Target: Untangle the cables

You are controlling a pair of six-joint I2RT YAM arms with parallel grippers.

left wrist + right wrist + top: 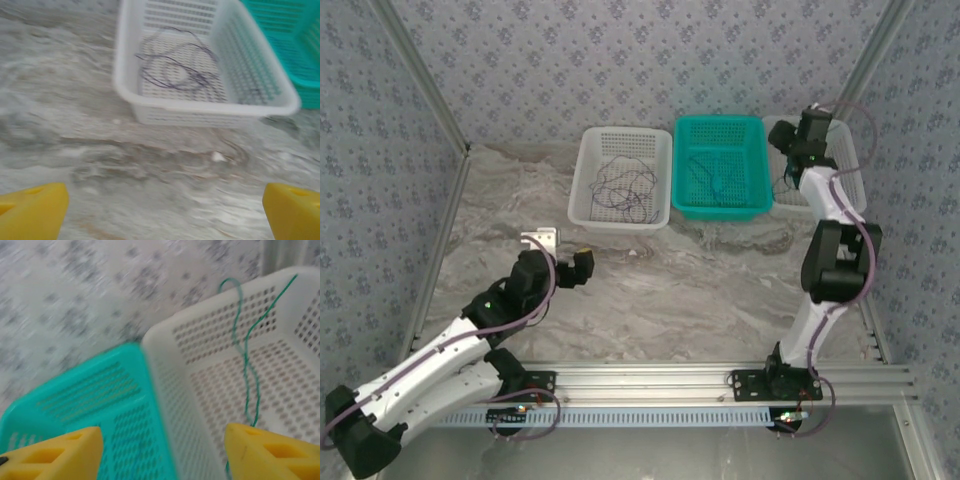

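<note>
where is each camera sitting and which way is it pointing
Top external: above and behind the arm bases, looking down on the table and baskets; both arms show, left gripper over the table, right gripper over the right white basket.
Left wrist: low over the table, facing the left white basket and its dark cable; yellow fingers in the bottom corners.
Right wrist: over the right white basket, facing the wallpaper; green cable ahead, yellow fingers below.
Shared: both wrist views catch the teal basket.

perforated plastic basket (200, 107), matt marble-look table (670, 290)
</note>
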